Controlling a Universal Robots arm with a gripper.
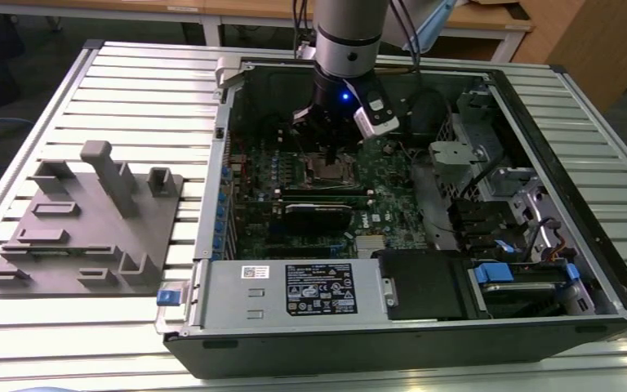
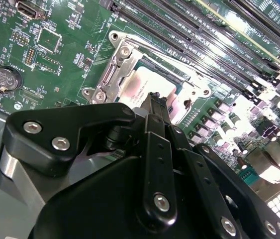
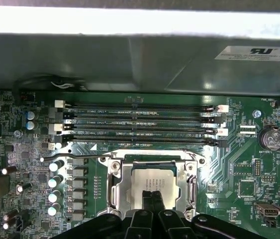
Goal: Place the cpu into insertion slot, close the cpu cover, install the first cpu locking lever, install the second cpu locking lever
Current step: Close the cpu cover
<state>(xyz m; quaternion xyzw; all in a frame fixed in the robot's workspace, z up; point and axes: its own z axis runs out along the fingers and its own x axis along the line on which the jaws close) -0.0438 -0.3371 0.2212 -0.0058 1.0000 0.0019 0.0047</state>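
Observation:
The cpu point(image 3: 152, 175) point(image 2: 147, 83) lies in the insertion slot point(image 3: 114, 185) point(image 1: 330, 169) on the green board, its silver-grey top showing. The cpu cover point(image 3: 192, 186) point(image 2: 111, 78) lies flat around it, and the chip shows through the cover's window. A thin metal locking lever point(image 3: 75, 158) runs along the socket's edge beside the memory slots. My gripper point(image 3: 153, 195) point(image 2: 154, 98) point(image 1: 330, 140) hangs directly over the socket. Its two black fingers are pressed together with nothing between them, and their tips are at or just above the chip's top.
Long black memory slots point(image 3: 140, 124) and the grey case wall point(image 3: 130, 55) lie beyond the socket. Capacitors point(image 3: 55, 181) and a coin battery point(image 3: 271, 138) flank it. In the exterior view a labelled power-supply box point(image 1: 291, 290) sits at the case's near side, with a grey fixture block point(image 1: 85, 220) at the left.

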